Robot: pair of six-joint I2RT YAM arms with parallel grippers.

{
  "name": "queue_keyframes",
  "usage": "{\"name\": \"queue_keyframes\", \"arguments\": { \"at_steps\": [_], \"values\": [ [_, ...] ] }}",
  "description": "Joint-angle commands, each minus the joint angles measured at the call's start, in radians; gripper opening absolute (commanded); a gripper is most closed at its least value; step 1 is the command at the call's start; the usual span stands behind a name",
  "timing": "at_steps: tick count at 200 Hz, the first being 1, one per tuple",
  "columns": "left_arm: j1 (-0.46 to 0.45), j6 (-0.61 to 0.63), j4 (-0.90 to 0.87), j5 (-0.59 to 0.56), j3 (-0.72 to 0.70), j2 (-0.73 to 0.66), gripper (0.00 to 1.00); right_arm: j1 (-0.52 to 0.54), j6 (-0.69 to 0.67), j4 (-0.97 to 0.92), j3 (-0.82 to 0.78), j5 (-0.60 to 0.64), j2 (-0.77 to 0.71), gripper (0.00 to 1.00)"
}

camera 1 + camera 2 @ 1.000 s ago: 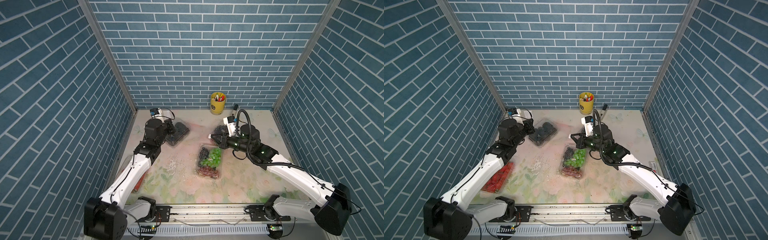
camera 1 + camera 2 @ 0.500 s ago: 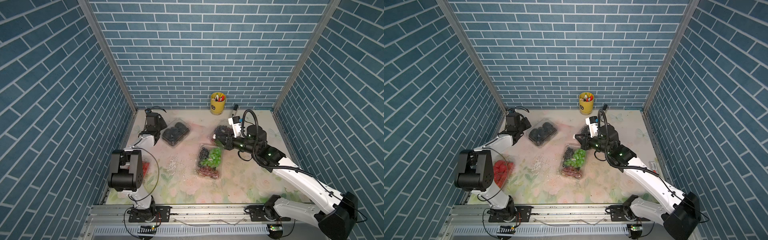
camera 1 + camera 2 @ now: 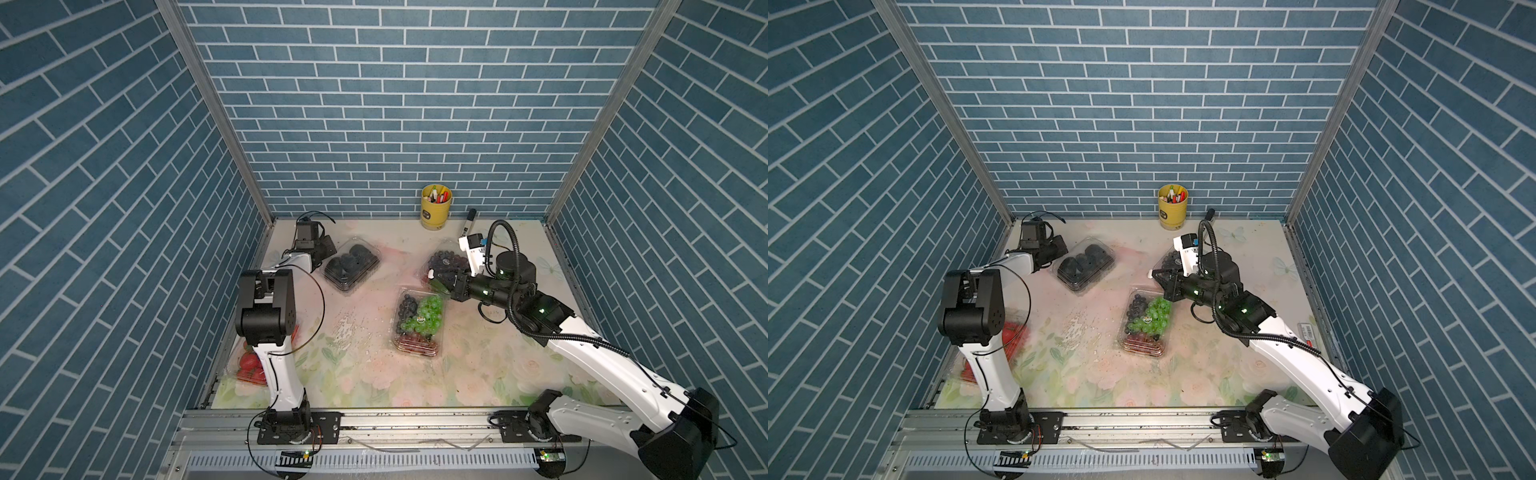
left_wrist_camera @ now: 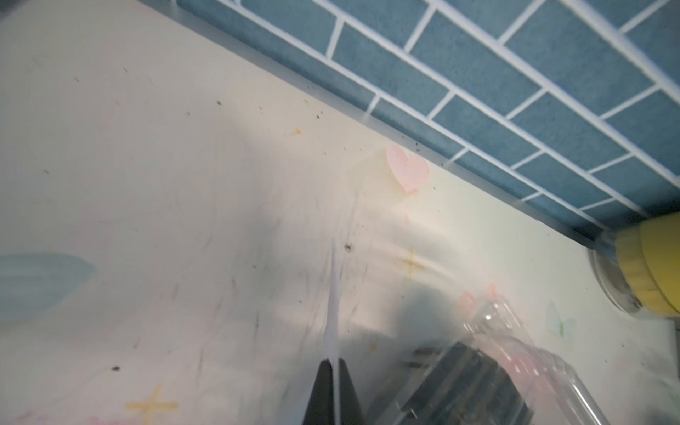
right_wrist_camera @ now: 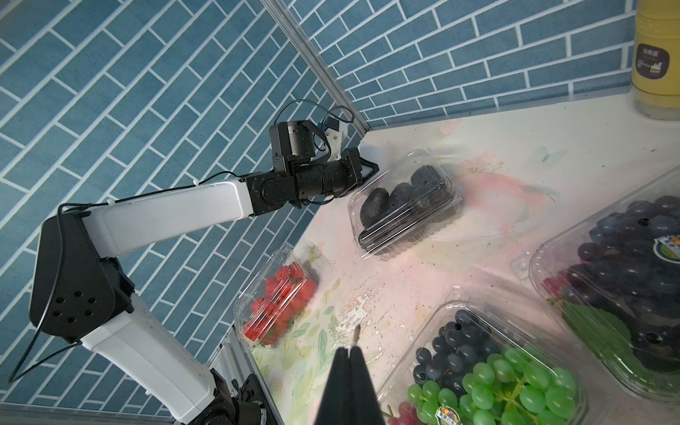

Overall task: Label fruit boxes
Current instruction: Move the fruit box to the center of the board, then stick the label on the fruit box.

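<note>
Four clear fruit boxes lie on the flowered table: large dark fruits, purple grapes (image 3: 446, 262) (image 5: 625, 257), mixed grapes (image 3: 419, 320) (image 3: 1146, 320) (image 5: 489, 368) and strawberries (image 3: 249, 363) (image 5: 279, 301). My left gripper (image 3: 330, 245) (image 4: 333, 362) sits at the back left corner beside the dark fruits box, shut on a thin white sheet (image 4: 334, 301) seen edge-on. My right gripper (image 3: 433, 277) (image 5: 349, 349) hovers between the two grape boxes, shut on a small sticker (image 5: 355, 333) (image 3: 431, 273) poking from its tips.
A yellow pen cup (image 3: 435, 206) (image 3: 1172, 206) stands against the back wall, with a dark marker (image 3: 469, 220) upright beside it. My left arm's raised elbow (image 3: 266, 307) hangs over the strawberries box. Blue brick walls close in three sides.
My left arm has reached forward and lowered its gripper beside the dark fruits box, toward the back left corner. The right arm's wrist shifted slightly right.
</note>
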Motion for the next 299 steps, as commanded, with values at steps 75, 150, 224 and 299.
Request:
{"name": "queue_keyframes", "arguments": {
  "at_steps": [75,150,224,299],
  "values": [
    [-0.173,-0.148,0.295,0.085,-0.363,-0.182,0.00,-0.006,-0.104,-0.116,0.088,0.034,0.076,0.00],
    [-0.220,-0.163,0.298,-0.088,-0.492,-0.333,0.00,-0.003,-0.154,-0.243,0.326,0.106,0.357,0.00],
    [-0.221,-0.165,0.053,-0.142,-0.578,-0.729,0.00,0.020,-0.188,-0.386,0.710,0.209,0.738,0.00],
    [-0.227,-0.151,-0.003,-0.160,-0.704,-1.046,0.00,0.067,-0.219,-0.599,1.084,0.326,1.063,0.00]
  ]
}}
